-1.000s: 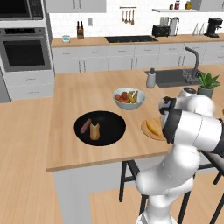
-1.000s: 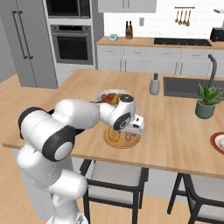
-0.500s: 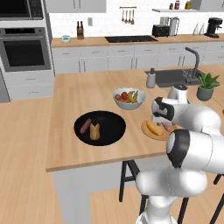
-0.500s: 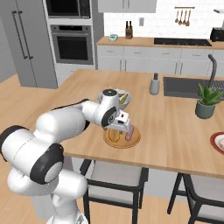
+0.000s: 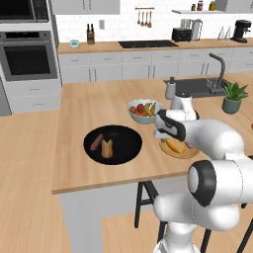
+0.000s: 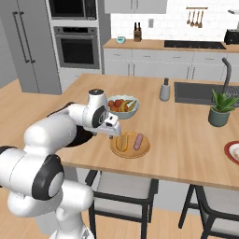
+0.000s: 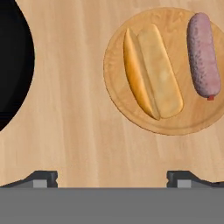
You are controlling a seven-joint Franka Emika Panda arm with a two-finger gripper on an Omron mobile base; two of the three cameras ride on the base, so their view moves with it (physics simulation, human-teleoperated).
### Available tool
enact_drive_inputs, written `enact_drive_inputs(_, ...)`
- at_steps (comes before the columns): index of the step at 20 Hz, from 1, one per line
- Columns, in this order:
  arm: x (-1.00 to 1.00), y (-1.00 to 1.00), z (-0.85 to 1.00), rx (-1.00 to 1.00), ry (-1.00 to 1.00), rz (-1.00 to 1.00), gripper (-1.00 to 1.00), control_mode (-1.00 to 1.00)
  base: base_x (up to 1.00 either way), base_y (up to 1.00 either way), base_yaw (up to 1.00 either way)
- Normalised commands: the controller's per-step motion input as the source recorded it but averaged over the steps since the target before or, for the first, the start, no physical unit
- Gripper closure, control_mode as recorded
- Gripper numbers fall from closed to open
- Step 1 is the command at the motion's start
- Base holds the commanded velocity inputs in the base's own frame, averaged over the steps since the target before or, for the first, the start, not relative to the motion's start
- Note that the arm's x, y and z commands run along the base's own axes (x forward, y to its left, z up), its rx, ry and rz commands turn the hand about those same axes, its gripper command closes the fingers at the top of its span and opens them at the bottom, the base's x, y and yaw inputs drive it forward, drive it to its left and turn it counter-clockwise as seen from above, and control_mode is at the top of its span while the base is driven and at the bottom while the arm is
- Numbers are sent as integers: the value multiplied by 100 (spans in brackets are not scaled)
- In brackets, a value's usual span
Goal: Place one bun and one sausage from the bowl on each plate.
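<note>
Hovering open and empty-jawed, the gripper (image 7: 112, 177) sits over bare counter (image 7: 74, 131) between bowl and wooden plate.
The wooden plate (image 7: 175, 124), ahead and right of the fingertips, holds one bun (image 7: 152, 71) and one sausage (image 7: 204, 54), apart. The black bowl (image 5: 123, 148), left of it, holds one sausage (image 5: 97, 141) and one bun (image 5: 106, 148). The red-rimmed plate (image 6: 229, 151) lies well apart, near the counter edge.

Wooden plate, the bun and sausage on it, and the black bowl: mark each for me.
wooden plate (image 7: 131, 120), hand view, bare lower-left rim.
bun (image 7: 153, 72), hand view, middle of the split.
sausage (image 7: 204, 54), hand view, mid-length.
black bowl (image 5: 123, 143), left base view, bare floor right of its contents.
</note>
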Motion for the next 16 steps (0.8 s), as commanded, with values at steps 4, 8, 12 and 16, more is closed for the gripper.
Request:
enact_drive_inputs(4,0,60,0,0,8,0,-100,-100,0,0,0)
enact_drive_inputs(8,0,49,0,0,8,0,-100,-100,0,0,0)
enact_drive_inputs(12,0,35,0,0,7,0,-100,-100,0,0,0)
enact_drive_inputs(16,0,50,0,0,0,0,-100,-100,0,0,0)
